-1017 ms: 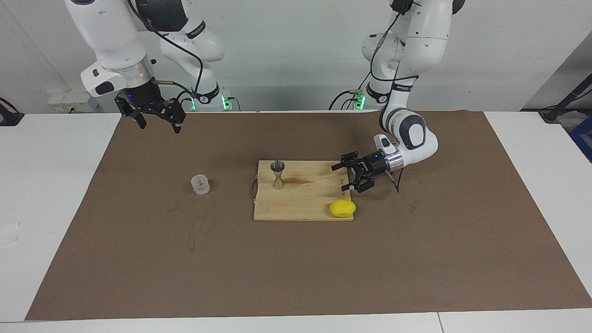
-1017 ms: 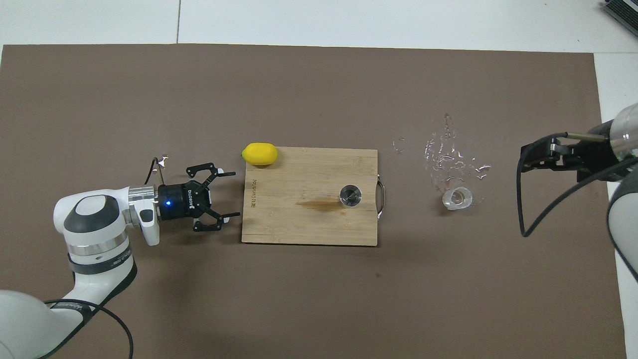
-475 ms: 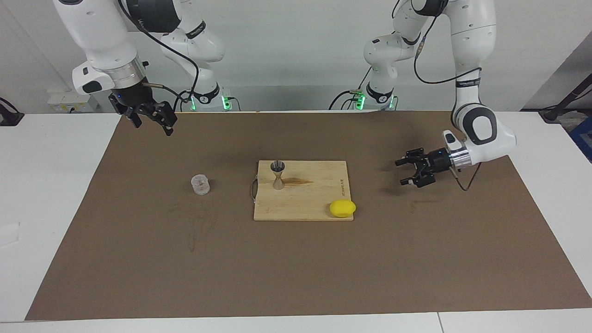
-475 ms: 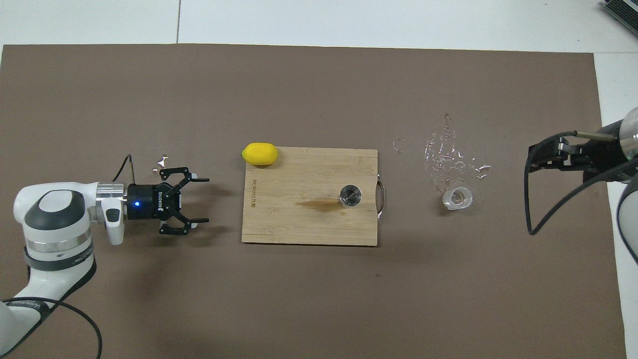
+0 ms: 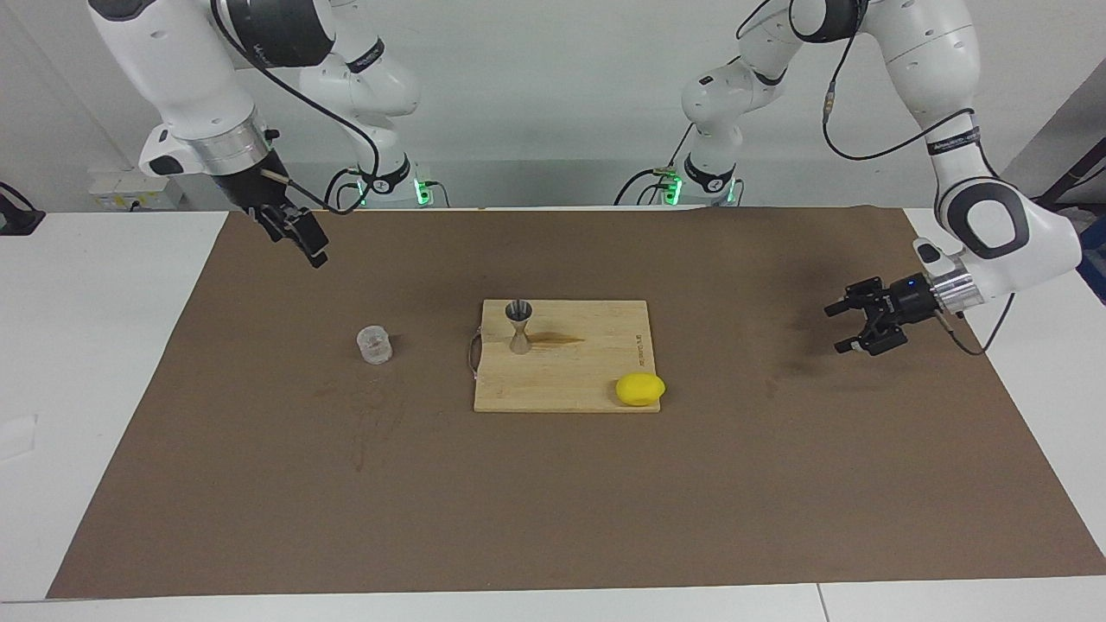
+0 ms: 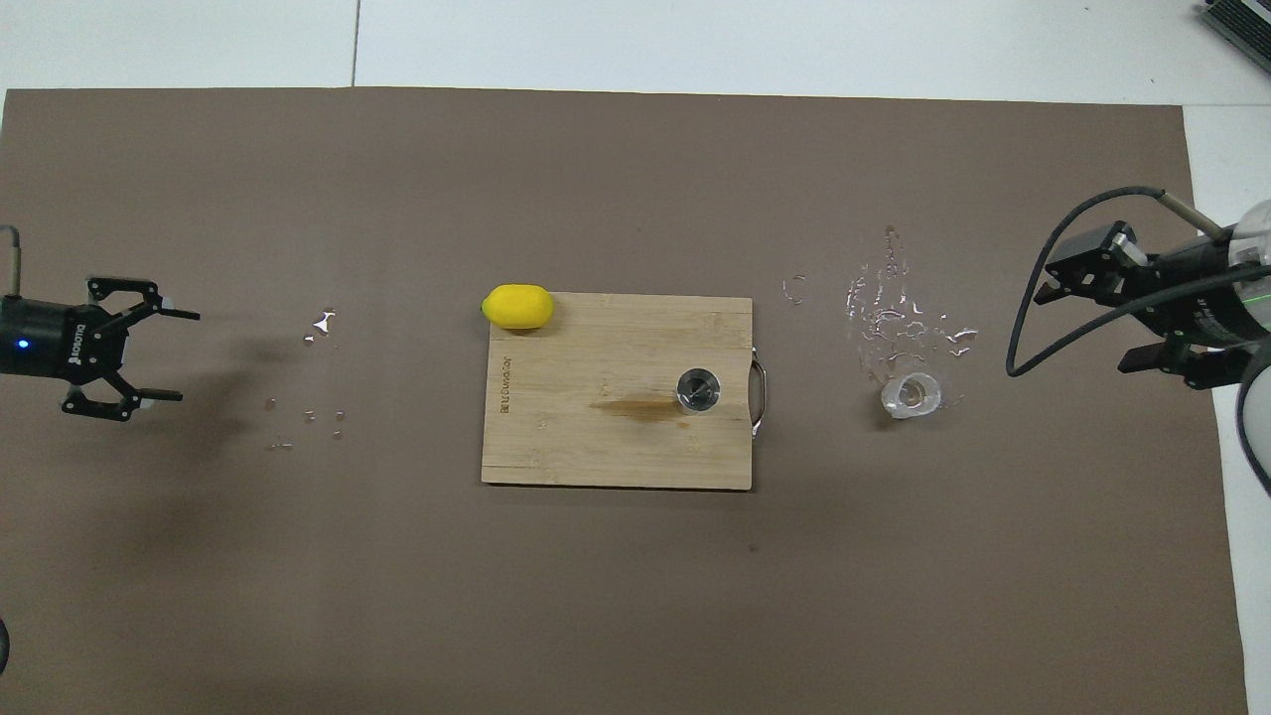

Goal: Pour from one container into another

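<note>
The small clear cup [image 5: 374, 344] [image 6: 912, 394] stands upright on the brown mat, between the board and the right arm's end of the table. The metal jigger [image 5: 518, 326] [image 6: 699, 388] stands upright on the wooden board [image 5: 570, 371] [image 6: 596, 447], near the handle end. My right gripper [image 5: 313, 246] [image 6: 1082, 328] hangs in the air over the mat at the right arm's end, well apart from the cup, open and holding nothing. My left gripper [image 5: 835, 328] [image 6: 184, 356] hovers low over the mat at the left arm's end, open and empty.
A yellow lemon [image 5: 640, 389] [image 6: 517, 306] lies at the board's corner toward the left arm's end. Spilled liquid [image 6: 894, 313] glistens on the mat beside the cup, and small drops [image 6: 318, 323] lie toward the left arm's end. A brown stain [image 5: 562, 339] marks the board beside the jigger.
My left gripper has drawn back from the board's edge to its own end of the table. My right gripper has turned and shifted slightly outward. Cup, jigger and lemon have not moved.
</note>
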Available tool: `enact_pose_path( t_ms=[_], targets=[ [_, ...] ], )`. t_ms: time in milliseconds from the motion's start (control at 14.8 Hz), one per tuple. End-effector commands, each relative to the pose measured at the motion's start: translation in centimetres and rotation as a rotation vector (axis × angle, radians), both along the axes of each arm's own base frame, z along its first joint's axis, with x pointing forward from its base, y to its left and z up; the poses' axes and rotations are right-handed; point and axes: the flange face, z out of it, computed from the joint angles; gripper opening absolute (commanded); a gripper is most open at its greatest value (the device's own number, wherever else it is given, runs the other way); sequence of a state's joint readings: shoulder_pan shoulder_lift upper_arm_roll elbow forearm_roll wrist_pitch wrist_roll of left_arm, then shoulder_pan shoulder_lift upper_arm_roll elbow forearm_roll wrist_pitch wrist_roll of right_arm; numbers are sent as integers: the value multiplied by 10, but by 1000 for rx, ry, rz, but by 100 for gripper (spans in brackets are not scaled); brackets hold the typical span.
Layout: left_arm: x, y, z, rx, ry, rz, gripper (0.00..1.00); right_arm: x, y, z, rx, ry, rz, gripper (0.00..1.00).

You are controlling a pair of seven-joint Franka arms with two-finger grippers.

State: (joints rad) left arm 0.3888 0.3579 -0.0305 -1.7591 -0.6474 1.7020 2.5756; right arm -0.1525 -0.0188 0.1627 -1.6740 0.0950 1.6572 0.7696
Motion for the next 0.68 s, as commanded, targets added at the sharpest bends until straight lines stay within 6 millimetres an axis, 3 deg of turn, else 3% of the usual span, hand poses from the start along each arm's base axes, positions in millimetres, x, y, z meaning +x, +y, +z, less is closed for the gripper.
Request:
enact_pose_path(
  t_ms=[0,136,271,610],
  targets=[
    [25,12,33,58,6,-40,100,0,-17,-23,55,24,-187,94],
    [28,18,60,110,28,0,100,6,-20,-40,85,81,-350,94],
    [24,7,102,184,19,30,100,7,-34,-49,143,120,-539,95],
    [15,-15,144,265,110,155,100,9,-74,-92,224,198,-700,100]
  ],
)
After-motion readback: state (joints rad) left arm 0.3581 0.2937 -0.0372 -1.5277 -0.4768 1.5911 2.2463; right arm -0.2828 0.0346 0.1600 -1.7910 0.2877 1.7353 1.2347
